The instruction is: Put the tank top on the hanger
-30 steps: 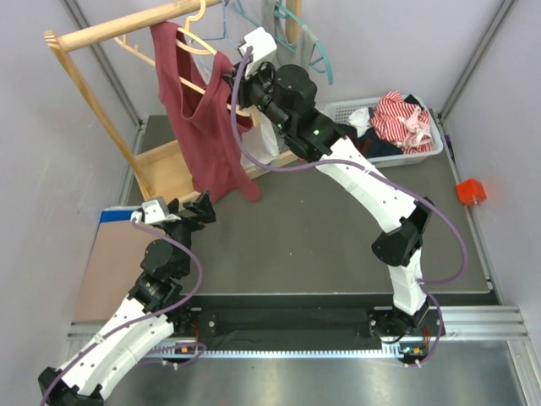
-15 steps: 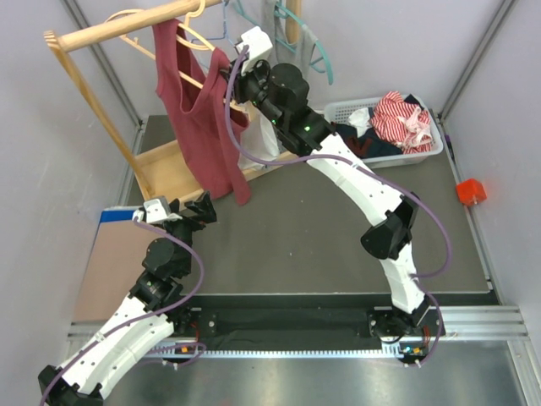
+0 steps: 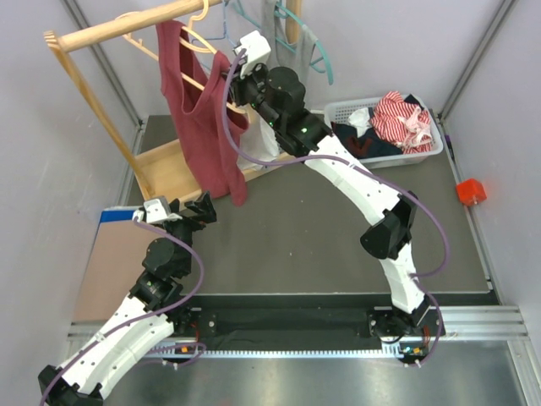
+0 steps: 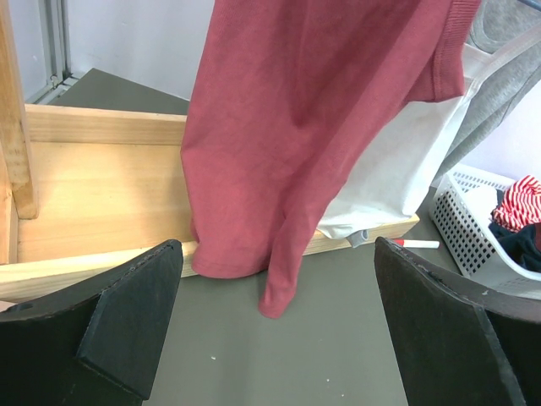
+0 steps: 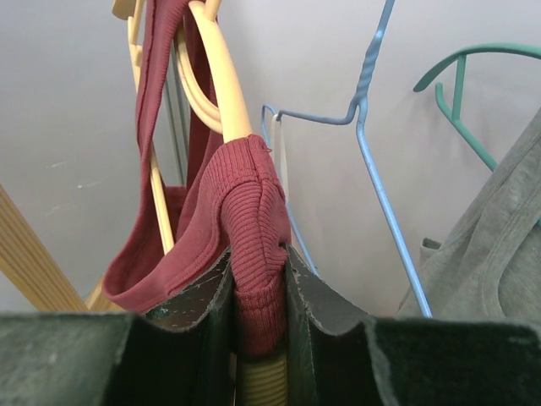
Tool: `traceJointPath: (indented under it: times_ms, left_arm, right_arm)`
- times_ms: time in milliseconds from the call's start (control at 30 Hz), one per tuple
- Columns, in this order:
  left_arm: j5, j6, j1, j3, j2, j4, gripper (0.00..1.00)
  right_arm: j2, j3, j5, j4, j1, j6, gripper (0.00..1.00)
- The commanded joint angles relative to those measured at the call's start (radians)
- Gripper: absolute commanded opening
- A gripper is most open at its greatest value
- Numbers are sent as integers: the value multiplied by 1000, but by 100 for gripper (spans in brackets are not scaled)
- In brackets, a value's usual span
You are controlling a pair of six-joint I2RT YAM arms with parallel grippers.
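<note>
The maroon tank top (image 3: 203,118) hangs from the tan wooden hanger (image 3: 196,42) on the wooden rail at the top left. My right gripper (image 3: 230,78) is shut on the tank top's ribbed strap (image 5: 254,228), pinching it against the hanger's arm (image 5: 221,72). The other strap lies over the hanger's far arm. In the left wrist view the tank top's lower hem (image 4: 279,254) dangles just above the mat. My left gripper (image 3: 201,208) is open and empty, above the mat, facing the hem.
A wooden rack base (image 3: 165,169) stands under the rail. A blue wire hanger (image 5: 372,144), a teal hanger (image 5: 461,93) and a grey top (image 5: 499,254) hang to the right. A white basket of clothes (image 3: 389,127) sits at the back right. A red block (image 3: 470,191) lies far right.
My right gripper has moved down with the strap, drawing it onto the hanger's arm. The tank top's hem has swung slightly left. The left arm has not moved.
</note>
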Motion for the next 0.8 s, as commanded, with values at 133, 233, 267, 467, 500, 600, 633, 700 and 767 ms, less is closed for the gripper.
traceJointPath:
  times_ms: [133,233,267,467,500,600,633,700,767]
  left_arm:
    - [4,-7,-1,-4,18,25,99]
    - [2,-7,-2,-3,13,21,99]
    - [4,-7,-2,-4,15,21,99]
    - [2,-7,-1,-3,18,21,99]
    - [2,-7,-1,-1,18,20,99]
    - [2,-7,-1,-1,15,17,99]
    - [1,-6,-2,-1,15,17,99]
    - [1,-6,-1,0,10,14,99]
    - [1,-7,-2,0,7,11,99]
  right_arm:
    - [-55,-4,32,21,-2,-5,0]
    - [-67,-21,29,1,3,-16,6]
    - [-72,-28,19,-4,3,-19,12]
    - [-144,-88,10,-16,15,-43,71]
    - [-171,-101,9,-17,14,-46,81]
    - [-233,-159,4,-16,17,-62,95]
    - [-251,-176,4,-16,21,-71,100]
    - [-312,-242,18,-13,31,-80,100]
    - [-386,-329,19,-8,40,-94,100]
